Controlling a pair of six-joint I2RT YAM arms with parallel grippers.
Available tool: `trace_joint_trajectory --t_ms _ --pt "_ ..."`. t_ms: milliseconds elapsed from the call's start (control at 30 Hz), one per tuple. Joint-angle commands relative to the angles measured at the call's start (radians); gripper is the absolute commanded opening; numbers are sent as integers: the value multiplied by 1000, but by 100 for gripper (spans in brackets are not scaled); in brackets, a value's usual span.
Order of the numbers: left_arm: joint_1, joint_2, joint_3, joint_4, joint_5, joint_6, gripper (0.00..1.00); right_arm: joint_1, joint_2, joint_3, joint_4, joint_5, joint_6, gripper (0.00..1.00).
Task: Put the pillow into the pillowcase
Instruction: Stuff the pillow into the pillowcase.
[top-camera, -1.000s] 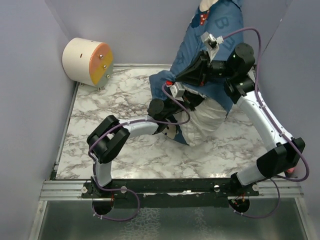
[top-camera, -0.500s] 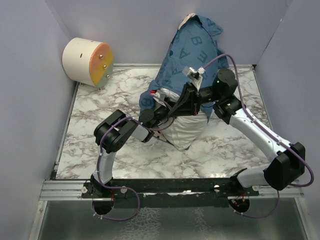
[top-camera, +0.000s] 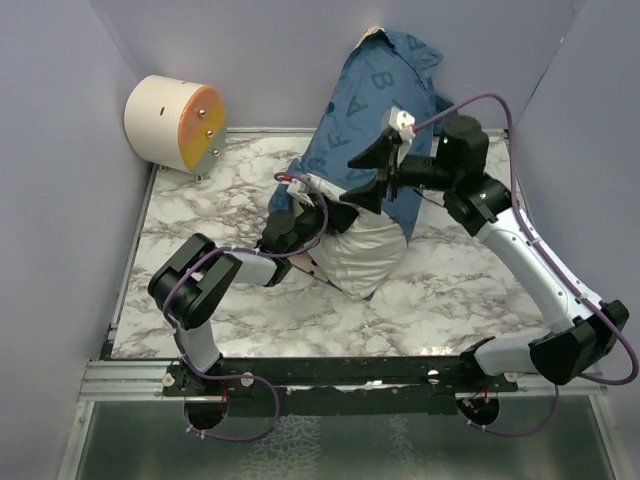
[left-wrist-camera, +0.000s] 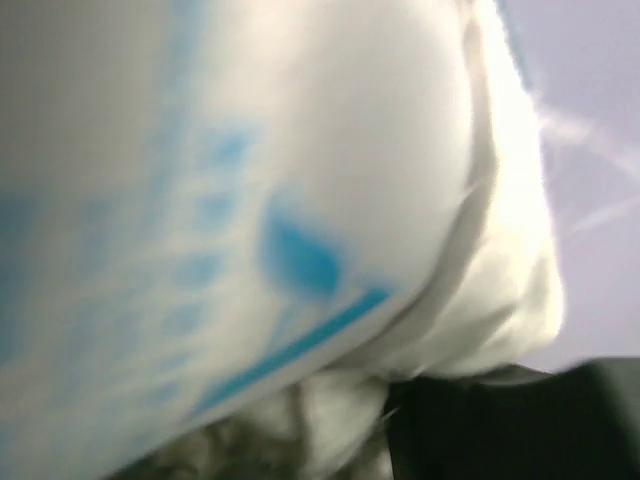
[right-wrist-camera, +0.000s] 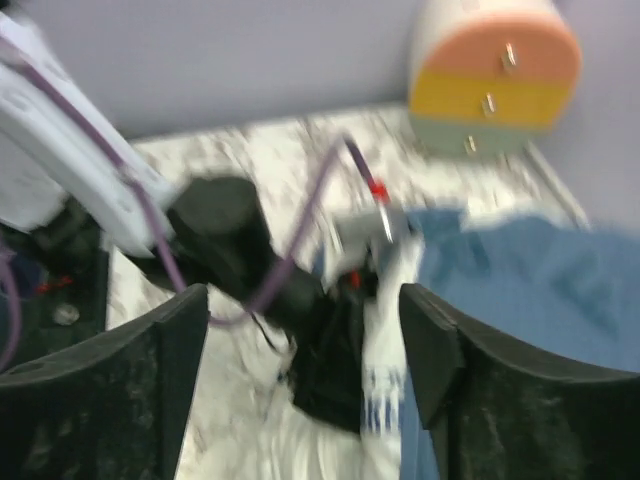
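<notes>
The pillow (top-camera: 362, 255) sits half inside the pillowcase (top-camera: 375, 110) on the worktop (top-camera: 200, 240). Right gripper (right-wrist-camera: 300, 330) jaws apart; left jaws hidden, cannot tell. Unheld, the case may slip off.

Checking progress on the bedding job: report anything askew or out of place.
The pillowcase is only partly on: it rides up against the back wall in a crooked peak, while the pillow's white lower end bulges out uncovered on the table. The right gripper is open. Nothing looks torn or spilled.
</notes>
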Motion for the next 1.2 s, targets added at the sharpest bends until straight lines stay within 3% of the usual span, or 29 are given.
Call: trace_joint_trajectory --t_ms 0,33,133,300,467,567,667,767,900,967,1167 --pt "38 -75 -49 -254 -143 -3 70 -16 -115 -222 -115 350 -249 81" --pt "39 -115 -57 -299 -156 15 75 -27 -148 -265 -101 379 -251 84" --pt "39 -263 -109 -437 -189 89 80 -97 -233 -363 -77 387 -223 90" --pt "39 -539 -224 -681 -202 150 85 -265 -263 -493 -40 218 -118 91" --pt "37 -788 -307 -910 -160 174 85 -379 -250 -647 105 98 7 90" --pt "28 -932 -374 -964 -104 146 84 -439 -260 -723 176 88 45 90" --pt "-48 -1012 -424 -964 -109 109 84 -472 -257 -799 268 60 109 89" --pt "-210 -986 -449 -893 -218 111 85 -476 -227 -858 357 6 158 87" --pt "-344 -813 -479 -692 -350 142 89 -477 -191 -900 418 -39 180 86" --pt "-360 -712 -485 -575 -412 170 97 -477 -194 -911 436 -49 184 86" --pt "-358 -390 -386 -280 -512 284 99 -482 -218 -917 448 -64 176 86"
